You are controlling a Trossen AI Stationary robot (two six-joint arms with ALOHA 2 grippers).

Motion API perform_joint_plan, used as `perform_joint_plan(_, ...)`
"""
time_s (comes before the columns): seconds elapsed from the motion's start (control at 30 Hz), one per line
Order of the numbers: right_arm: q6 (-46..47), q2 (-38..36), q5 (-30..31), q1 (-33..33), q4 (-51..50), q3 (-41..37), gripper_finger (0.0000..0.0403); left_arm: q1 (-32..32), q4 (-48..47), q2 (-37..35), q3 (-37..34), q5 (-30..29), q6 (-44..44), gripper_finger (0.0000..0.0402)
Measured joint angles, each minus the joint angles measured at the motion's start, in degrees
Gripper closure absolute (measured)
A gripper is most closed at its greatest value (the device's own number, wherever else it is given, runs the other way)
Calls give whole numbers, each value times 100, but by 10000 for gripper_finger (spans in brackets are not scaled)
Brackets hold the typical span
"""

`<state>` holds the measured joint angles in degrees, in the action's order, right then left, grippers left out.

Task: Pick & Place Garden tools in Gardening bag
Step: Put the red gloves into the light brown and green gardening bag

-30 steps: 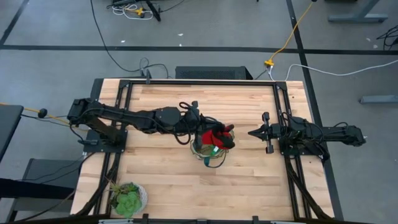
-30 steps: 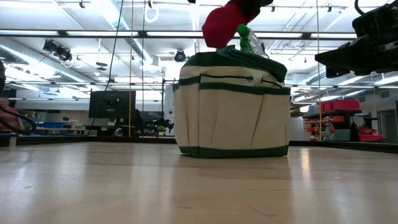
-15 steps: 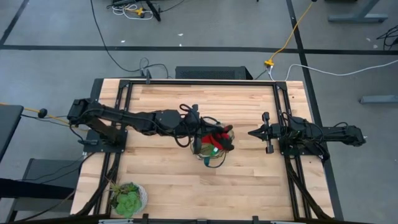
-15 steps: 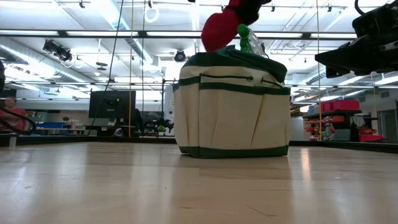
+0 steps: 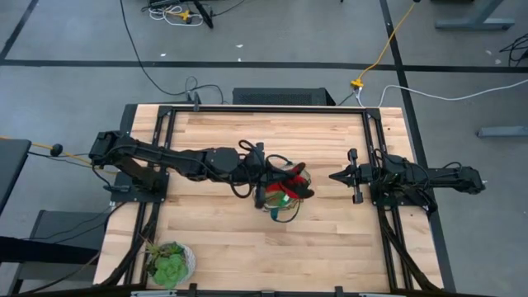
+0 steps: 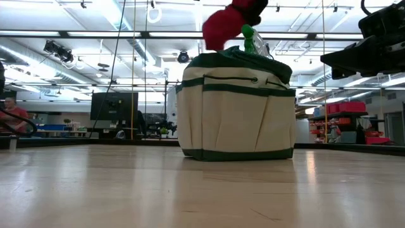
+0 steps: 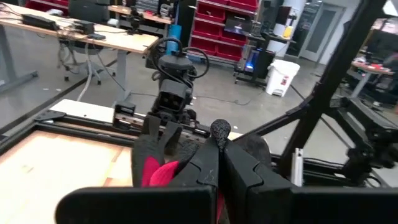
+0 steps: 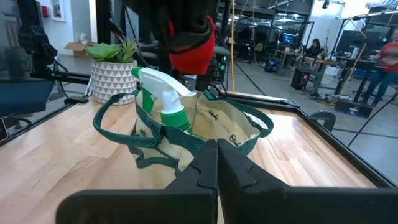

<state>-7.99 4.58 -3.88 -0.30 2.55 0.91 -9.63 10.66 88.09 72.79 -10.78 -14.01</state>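
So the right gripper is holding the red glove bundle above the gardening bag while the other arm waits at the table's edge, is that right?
Not quite: the left gripper holds the red glove bundle above the gardening bag, as the high view shows. The right gripper is the one waiting, shut, at the table's right edge.

The left arm [image 5: 177, 158] stretches from its mount at the table's left edge toward the centre, its links nearly level and its wrist bent at the far end. The left gripper [image 5: 276, 183] hangs above the middle of the table, fingers [image 7: 214, 158] pressed tight on the red-and-black glove bundle [image 6: 223, 24]. The right arm [image 5: 421, 178] waits folded at the table's right side; the right gripper [image 5: 337, 176] points toward the centre, its fingers [image 8: 208, 165] closed together, holding nothing.
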Motion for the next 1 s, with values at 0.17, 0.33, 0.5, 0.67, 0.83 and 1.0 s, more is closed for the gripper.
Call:
perform_joint_plan(0.17, 0, 0, -1, -1, 0, 0, 401, -2, 0, 0, 0, 56, -36, 395)
perform_joint_plan(0.33, 0, 2, 0, -1, 2, 0, 401, -17, 33, 0, -1, 55, -34, 395)
perform_joint_plan(0.5, 0, 0, -1, -1, 2, -1, 401, -24, 218, 0, 0, 56, 68, 395)
perform_joint_plan(0.67, 0, 0, 0, -2, 2, 0, 401, -24, 311, 0, 0, 54, 157, 395)
perform_joint_plan(0.83, 0, 0, -1, 0, 2, 0, 401, -24, 521, 0, 0, 56, 178, 395)
perform_joint_plan(1.0, 0, 0, -1, 0, 1, 0, 401, -24, 675, 0, 0, 54, 178, 395)
